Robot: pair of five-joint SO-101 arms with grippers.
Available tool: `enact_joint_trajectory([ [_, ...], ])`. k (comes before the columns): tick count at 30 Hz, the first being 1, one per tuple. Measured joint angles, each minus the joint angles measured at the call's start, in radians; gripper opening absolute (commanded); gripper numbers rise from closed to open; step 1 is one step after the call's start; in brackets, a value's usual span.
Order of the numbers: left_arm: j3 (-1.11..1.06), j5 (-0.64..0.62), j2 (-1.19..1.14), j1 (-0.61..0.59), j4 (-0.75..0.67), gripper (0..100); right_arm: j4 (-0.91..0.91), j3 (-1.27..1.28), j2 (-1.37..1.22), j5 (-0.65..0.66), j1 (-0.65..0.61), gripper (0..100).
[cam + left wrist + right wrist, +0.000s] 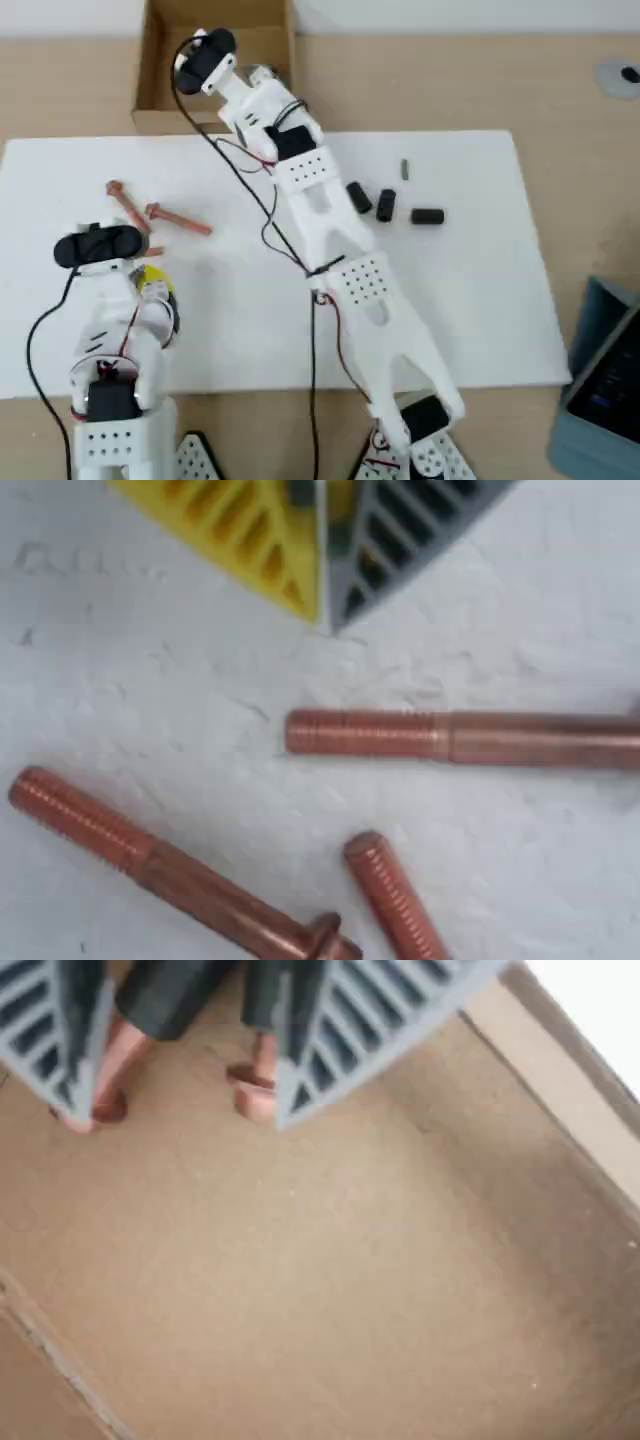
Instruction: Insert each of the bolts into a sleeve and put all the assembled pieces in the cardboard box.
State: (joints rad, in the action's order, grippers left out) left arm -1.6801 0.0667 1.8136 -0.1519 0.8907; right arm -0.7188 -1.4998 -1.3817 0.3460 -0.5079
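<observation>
Three copper bolts lie on the white mat by my left gripper (325, 615), whose yellow and grey tips meet, shut on nothing: one bolt (460, 735) just past the tips, two more (170, 865) (395, 900) farther off. From above they show at the mat's left (178, 220), with my left arm (100, 245) beside them. Three black sleeves (385, 205) lie mid-mat. My right gripper (185, 1110) hangs open inside the cardboard box (160, 60), over two assembled pieces (165, 1005) (265, 1000) on the box floor.
The white mat (450, 300) covers most of the table. A small grey pin (405, 170) lies behind the sleeves. A blue-grey bin (605, 390) stands at the right edge. The right arm (340, 260) stretches diagonally across the mat's middle.
</observation>
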Motion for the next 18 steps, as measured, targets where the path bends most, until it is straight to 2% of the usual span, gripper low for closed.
enact_joint_trajectory([
  [5, 0.000, 0.000, 0.000, 0.000, 0.000, 0, -0.017, -0.025, 0.000, 0.000, -0.006, 13.8],
  [18, 0.000, 0.000, 0.000, 0.000, 0.000, 0, -0.276, -0.117, 0.075, 0.000, -0.006, 13.8],
])
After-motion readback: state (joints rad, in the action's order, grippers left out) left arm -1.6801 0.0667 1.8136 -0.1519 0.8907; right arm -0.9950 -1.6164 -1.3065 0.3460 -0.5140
